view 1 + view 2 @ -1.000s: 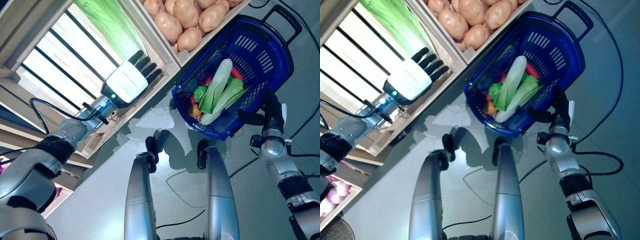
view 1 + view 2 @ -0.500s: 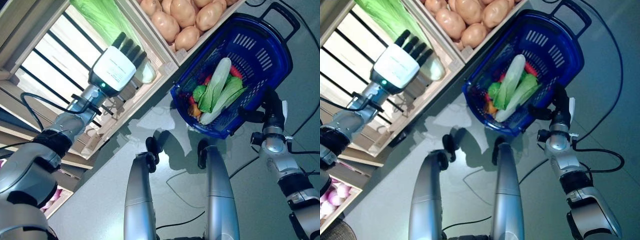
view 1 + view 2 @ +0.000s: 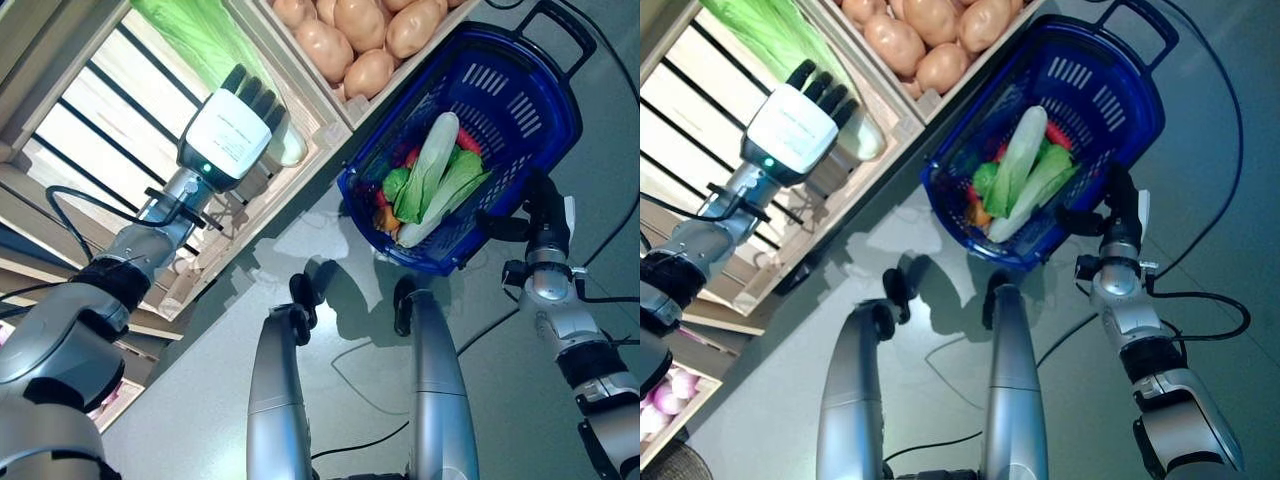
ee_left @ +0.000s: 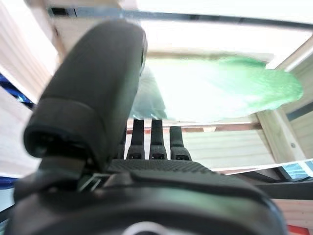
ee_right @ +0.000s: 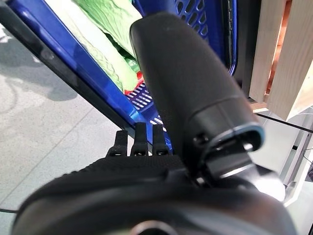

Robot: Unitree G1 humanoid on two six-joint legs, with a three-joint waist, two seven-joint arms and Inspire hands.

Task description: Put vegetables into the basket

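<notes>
Basket [image 3: 520,110], perhaps two cabbages [image 3: 432,170] inside

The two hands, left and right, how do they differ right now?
The left hand reaches into the wooden crate, fingers straight over the long green cabbage; the right hand is open at the blue basket's rim. The left hand shows a white back; the right hand looks all dark. Both have dark fingers.

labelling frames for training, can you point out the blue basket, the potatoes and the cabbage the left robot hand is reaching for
blue basket [image 3: 560,75]: left eye view, on its far mesh wall.
potatoes [image 3: 322,49]: left eye view, on one potato in the wooden crate.
cabbage [image 4: 220,93]: left wrist view, on its pale green leafy middle.
</notes>
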